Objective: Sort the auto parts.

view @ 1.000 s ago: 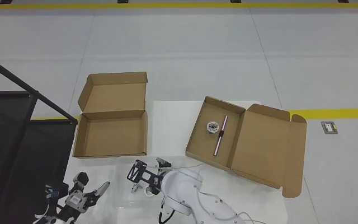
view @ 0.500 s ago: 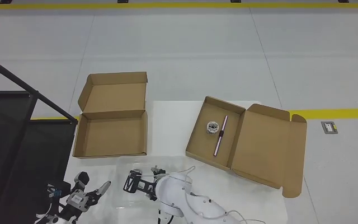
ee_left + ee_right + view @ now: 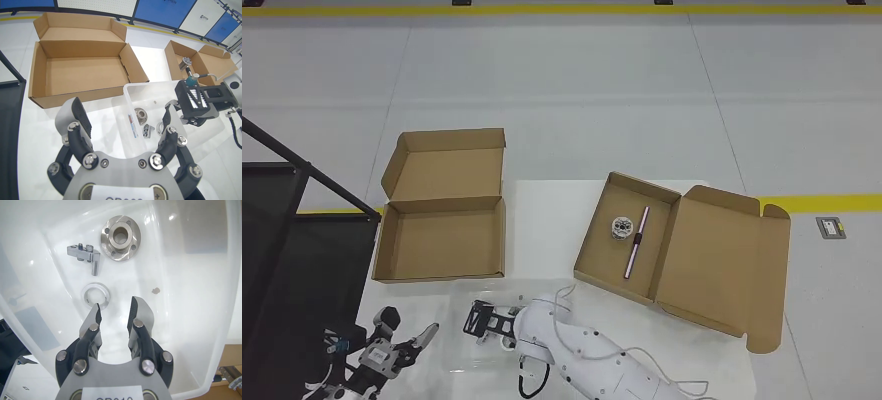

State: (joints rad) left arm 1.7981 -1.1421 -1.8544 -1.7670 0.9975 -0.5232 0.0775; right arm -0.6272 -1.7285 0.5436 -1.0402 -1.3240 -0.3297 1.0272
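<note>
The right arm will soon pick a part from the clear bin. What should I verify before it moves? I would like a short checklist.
1. The right gripper has open jaws: ok.
2. Jaws centred over the metal ring: not ok; the ring lies off to one side, under one jaw tip.
3. Ring apart from the bracket and the flanged hub: ok.
4. The left gripper is outside the clear bin: ok.
5. The left cardboard box and the right cardboard box are open: ok.
6. Jaw touching the ring: cannot tell.
</note>
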